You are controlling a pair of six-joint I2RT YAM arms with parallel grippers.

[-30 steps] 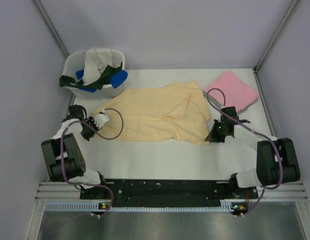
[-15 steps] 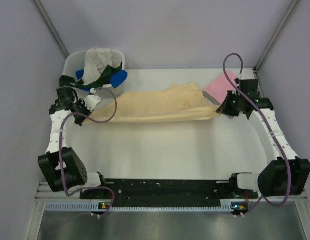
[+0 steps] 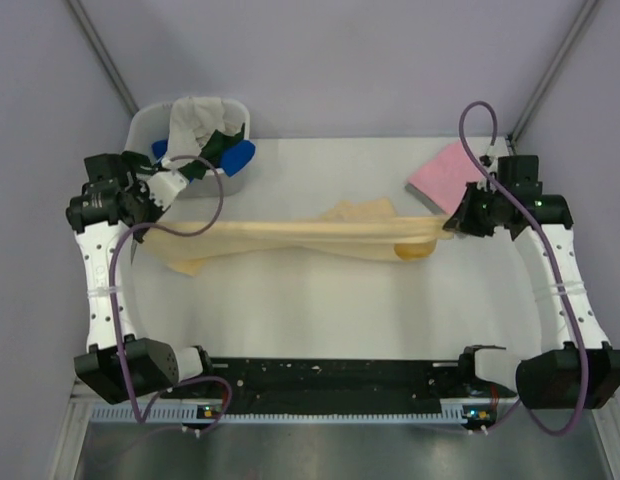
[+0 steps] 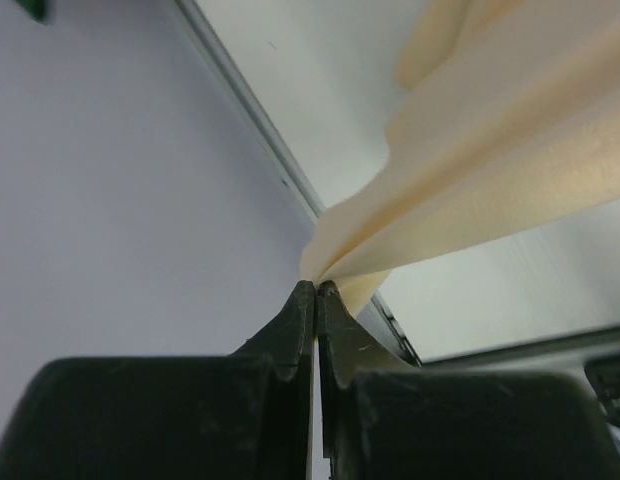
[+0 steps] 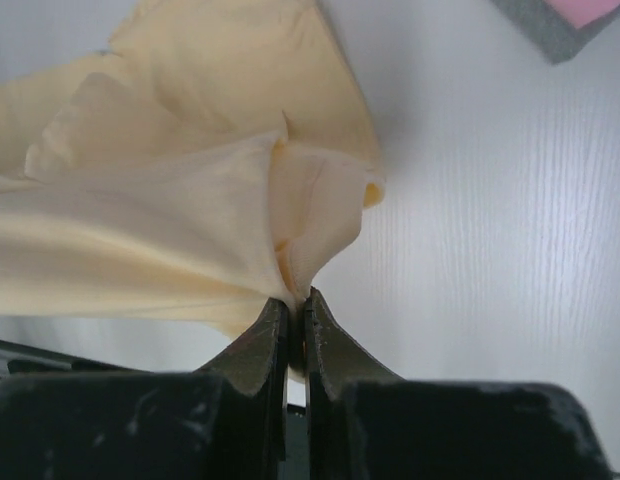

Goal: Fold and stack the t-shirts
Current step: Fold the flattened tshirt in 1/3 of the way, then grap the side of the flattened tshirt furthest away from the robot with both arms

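Note:
The pale peach-yellow t-shirt [image 3: 300,238] hangs stretched in a long band above the table between my two grippers. My left gripper [image 3: 142,213] is shut on its left end, near the left wall; in the left wrist view the cloth [image 4: 470,180] leaves the closed tips [image 4: 317,287]. My right gripper [image 3: 452,222] is shut on its right end; in the right wrist view the bunched cloth [image 5: 190,220] leaves the closed tips [image 5: 296,298]. A folded pink t-shirt [image 3: 452,176] lies at the back right. Cream-white, dark green and blue shirts [image 3: 205,140] fill the tub.
The white plastic tub [image 3: 142,128] stands at the back left corner, just behind my left arm. Grey walls close in the left, back and right sides. The table [image 3: 320,310] is white beneath the hanging shirt.
Both grippers have risen and spread apart, lifting the peach-yellow shirt off the table and pulling it from a flat spread into a taut hanging band.

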